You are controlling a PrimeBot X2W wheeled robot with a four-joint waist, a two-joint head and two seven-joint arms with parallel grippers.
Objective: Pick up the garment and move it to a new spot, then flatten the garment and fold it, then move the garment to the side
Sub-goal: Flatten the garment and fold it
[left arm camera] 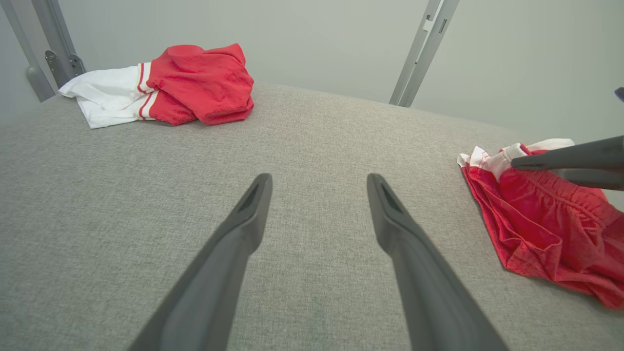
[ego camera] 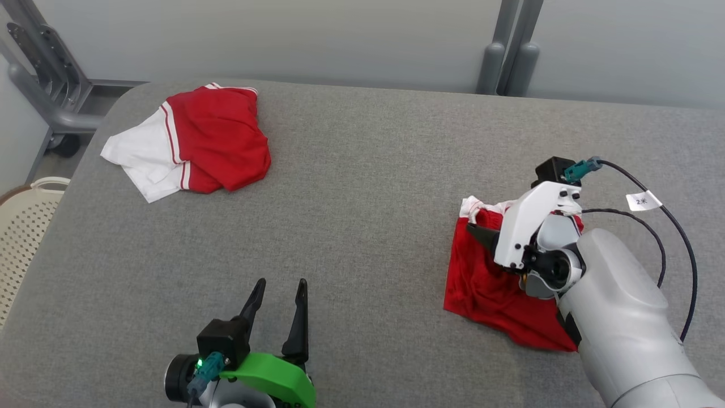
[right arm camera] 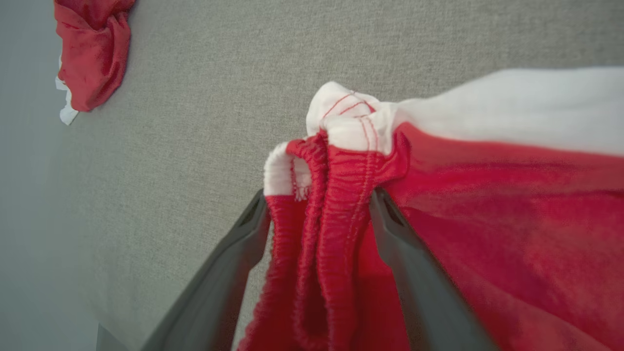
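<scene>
Grey fabric tabletop: head view has the folded red shorts at four o'clock beneath the right gripper, spare red-and-white shorts at ten. Left wrist view: left gripper jaws gape, empty. Right wrist view: jaws parted, waistband bunched between.

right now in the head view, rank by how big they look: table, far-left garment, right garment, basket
1. table
2. far-left garment and right garment: about alike; the right arm hides part of the right one, so they stay unranked
3. basket, cut off by the picture's edge
</scene>
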